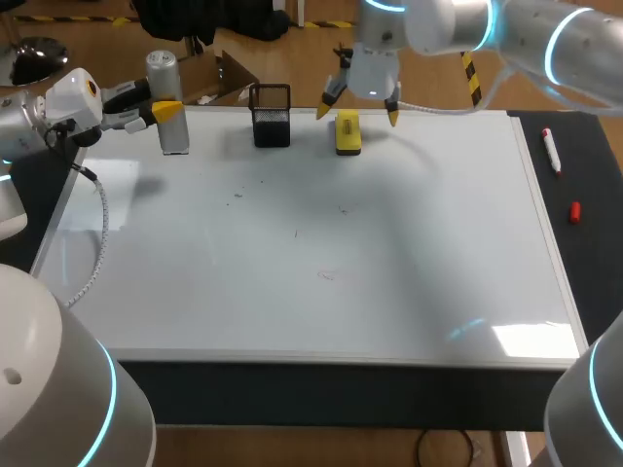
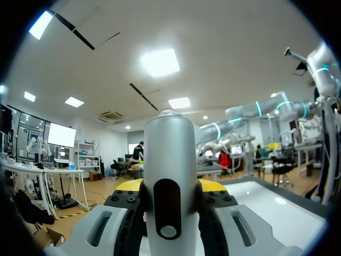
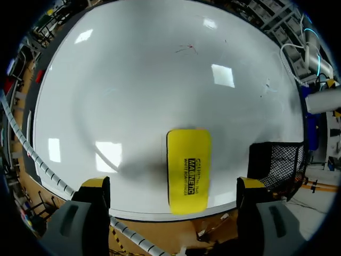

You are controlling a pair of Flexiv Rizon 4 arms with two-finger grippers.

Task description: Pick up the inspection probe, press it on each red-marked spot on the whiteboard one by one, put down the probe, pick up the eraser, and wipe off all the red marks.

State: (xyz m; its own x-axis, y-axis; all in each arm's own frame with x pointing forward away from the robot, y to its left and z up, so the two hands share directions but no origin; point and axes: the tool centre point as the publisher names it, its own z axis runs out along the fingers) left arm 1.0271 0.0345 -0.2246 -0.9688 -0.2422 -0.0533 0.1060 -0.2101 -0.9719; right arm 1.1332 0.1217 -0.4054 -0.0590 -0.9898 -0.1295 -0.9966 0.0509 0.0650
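The inspection probe [image 1: 170, 102], a silver cylinder, stands upright over the whiteboard's [image 1: 321, 292] far left corner. My left gripper [image 1: 161, 112] is shut on it. In the left wrist view the probe [image 2: 170, 160] fills the space between the yellow fingertips [image 2: 126, 186]. The yellow eraser [image 1: 348, 132] lies flat at the board's far edge. My right gripper [image 1: 358, 113] hovers just above it, open, one finger on each side and apart from it. The right wrist view shows the eraser [image 3: 188, 169] between the spread fingers [image 3: 96, 184]. Faint marks [image 1: 326, 275] remain mid-board.
A black mesh pen holder [image 1: 271, 117] stands just left of the eraser, close to my right gripper. A red-capped marker [image 1: 551, 149] and a loose red cap [image 1: 574, 211] lie on the dark mat right of the board. A white cable [image 1: 97, 233] hangs over the board's left edge.
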